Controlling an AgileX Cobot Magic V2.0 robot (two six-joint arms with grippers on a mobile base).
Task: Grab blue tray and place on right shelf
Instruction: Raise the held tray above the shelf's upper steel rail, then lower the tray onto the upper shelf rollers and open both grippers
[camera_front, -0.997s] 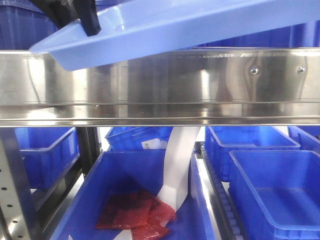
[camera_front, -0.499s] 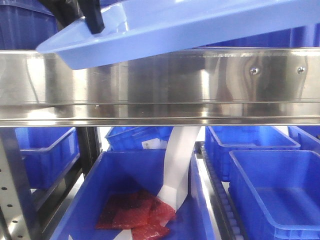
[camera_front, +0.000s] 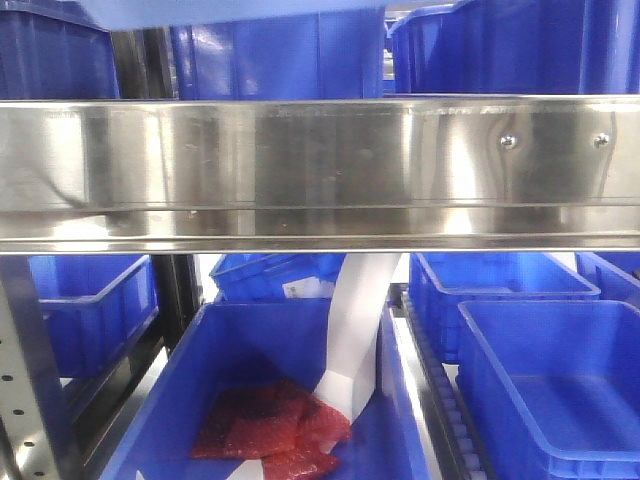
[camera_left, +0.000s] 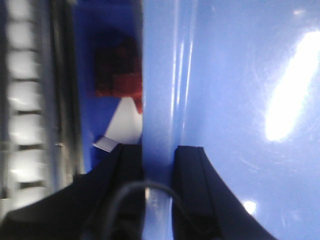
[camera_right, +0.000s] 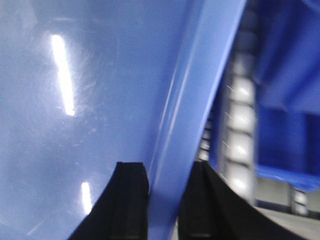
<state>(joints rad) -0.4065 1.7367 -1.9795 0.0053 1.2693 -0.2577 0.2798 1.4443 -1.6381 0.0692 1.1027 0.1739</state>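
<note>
1. The blue tray (camera_left: 240, 100) is gripped from both ends. In the left wrist view the left gripper (camera_left: 159, 160) is seen nearly closed, one dark finger on each side of the tray's flared rim.
2. In the right wrist view the same grip is shown by the right gripper (camera_right: 170, 175): its fingers are drawn close together with the opposite rim pinched between them. Nothing else is held by either gripper.
3. In the front view only a pale strip of the tray is seen at the top edge of the picture, towards the left. It is well above the shiny front rail (camera_front: 320, 170) of the shelf (camera_front: 40, 400) and no contact with the rail is visible.
4. The step in hand is judged to be the carry: the tray is taken to be off any support and not yet set down.
5. Deep dark-blue bins (camera_front: 280, 60) are seen behind the rail on the upper level, so free room there cannot be confirmed.
6. Red packets (camera_front: 270, 425) are seen in a bin on the lower level.
7. For the next move, the tray would have to be kept level by both arms together and brought over the rail. It would then be lowered onto a free stretch of the shelf, and only then should the rims be released.
</note>
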